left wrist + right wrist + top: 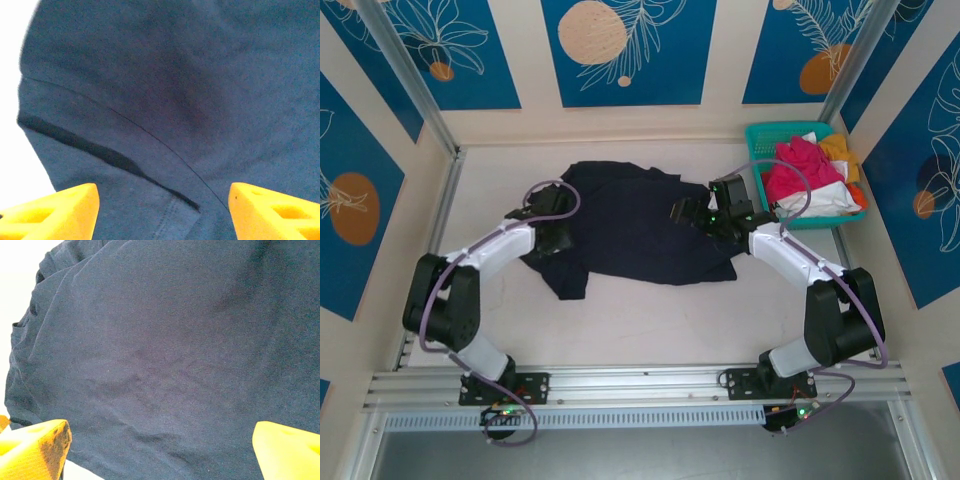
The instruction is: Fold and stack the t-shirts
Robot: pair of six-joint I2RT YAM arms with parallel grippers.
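Note:
A large dark navy t-shirt (630,225) lies spread and rumpled on the white table. My left gripper (556,236) hovers low over its left side, open; in the left wrist view yellow fingertips (55,212) flank a sleeve hem and fold of navy t-shirt (170,100). My right gripper (692,212) is open over the shirt's right edge; the right wrist view has navy t-shirt (165,360) between spread yellow fingertips (35,447). A magenta-pink shirt (800,170), a white one (825,197) and an orange-yellow one (840,150) are piled in the basket.
The teal mesh basket (760,140) stands at the back right by the wall. Bare white table (640,320) lies in front of the navy shirt. Aluminium frame posts (420,90) stand at the back corners.

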